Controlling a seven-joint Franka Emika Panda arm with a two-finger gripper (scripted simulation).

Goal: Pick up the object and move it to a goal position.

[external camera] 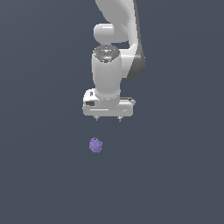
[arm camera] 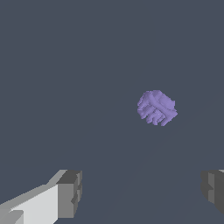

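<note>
Dark slate-blue counter (external camera: 39, 183) fills both views, flat and unmarked, with no edge or wall to be seen. On it lies the object (external camera: 96, 145), a small purple lump, bumpy and roughly round, much smaller than the robot hand above it. In the wrist view the object (arm camera: 157, 107) shows ridged, faceted bumps across its surface and sits apart from both fingertips, nearer the dark grey one at the picture's right edge than the one on the white finger (arm camera: 70, 194) at the other side. The gripper (external camera: 108, 118) hangs above the object and a little toward the exterior view's right, pointing straight down, with clear counter between its tips and the lump. The jaws stand wide apart and hold nothing; in the wrist view the gripper (arm camera: 142, 190) has bare counter between its two pads. Above the jaws rises the white arm (external camera: 107, 72), its wrist a stout upright cylinder with a darker ring on top, and a grey-sided link behind it runs up out of the picture.
</note>
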